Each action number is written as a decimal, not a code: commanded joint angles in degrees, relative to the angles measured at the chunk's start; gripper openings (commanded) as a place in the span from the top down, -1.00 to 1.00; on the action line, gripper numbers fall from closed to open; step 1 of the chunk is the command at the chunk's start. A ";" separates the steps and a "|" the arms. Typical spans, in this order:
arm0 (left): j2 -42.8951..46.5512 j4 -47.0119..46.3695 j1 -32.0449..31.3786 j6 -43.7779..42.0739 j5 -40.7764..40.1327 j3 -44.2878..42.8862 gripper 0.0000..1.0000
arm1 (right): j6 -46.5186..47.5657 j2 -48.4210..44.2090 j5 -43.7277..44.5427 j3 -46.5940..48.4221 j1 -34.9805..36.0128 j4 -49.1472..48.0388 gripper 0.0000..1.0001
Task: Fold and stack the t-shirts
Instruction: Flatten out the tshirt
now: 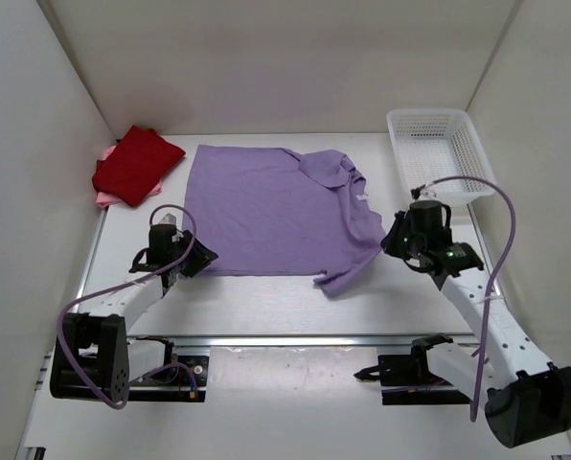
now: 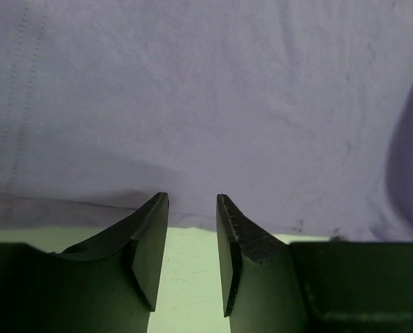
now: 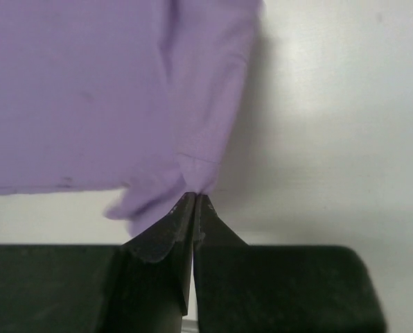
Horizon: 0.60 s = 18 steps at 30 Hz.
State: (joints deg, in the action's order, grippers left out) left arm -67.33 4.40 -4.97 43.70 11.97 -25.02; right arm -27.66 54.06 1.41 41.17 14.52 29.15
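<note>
Lavender shirt (image 1: 266, 211): spread on the tabletop (image 1: 266, 302) just left of the white basket (image 1: 439, 153); the sleeve and collar on its basket side are rumpled.
Dark red shirt (image 1: 137, 163): folded, lying on the pink shirt (image 1: 106, 198), left of the lavender one and well apart from the basket.
Right jaws: pressed shut, pinching the lavender shirt's edge on the side nearest the basket.
Left jaws: partly open with nothing between them, tips at the hem on the side away from the basket.
Step in hand: probably pulling the rumpled sleeve out flat with the right jaws.
Doing it well: get the sleeve smooth and flat before any fold, keep the cloth taut.
Risk: the rumpled sleeve may fold in crooked.
</note>
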 commanded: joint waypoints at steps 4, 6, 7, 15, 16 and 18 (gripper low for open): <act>-0.87 -3.79 0.76 2.17 0.00 -2.14 0.13 | 3.40 3.06 -6.84 15.96 0.60 10.34 1.00; -1.92 -5.44 1.10 2.26 -1.51 -2.23 0.10 | 4.19 6.82 -9.83 13.16 -2.20 5.59 1.00; -2.54 -6.15 1.89 3.05 -1.07 -1.97 0.12 | 4.02 8.67 -12.20 12.80 -4.74 2.00 1.00; -2.81 -5.11 1.63 2.09 -4.23 -4.60 0.12 | -0.20 35.72 -18.28 16.55 -6.88 -15.96 1.00; -2.81 -4.67 1.72 1.83 -4.84 -4.86 0.12 | -0.46 39.15 -18.28 18.84 -6.44 -16.31 1.00; -2.89 -2.32 1.46 1.12 -5.55 -5.92 0.11 | -0.99 42.61 -16.97 22.54 -6.61 -17.10 0.80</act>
State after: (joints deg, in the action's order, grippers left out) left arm -71.37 0.62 -3.49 46.09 8.78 -28.27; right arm -27.16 95.39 -14.26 56.58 7.46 19.59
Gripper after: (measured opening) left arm 0.444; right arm 0.078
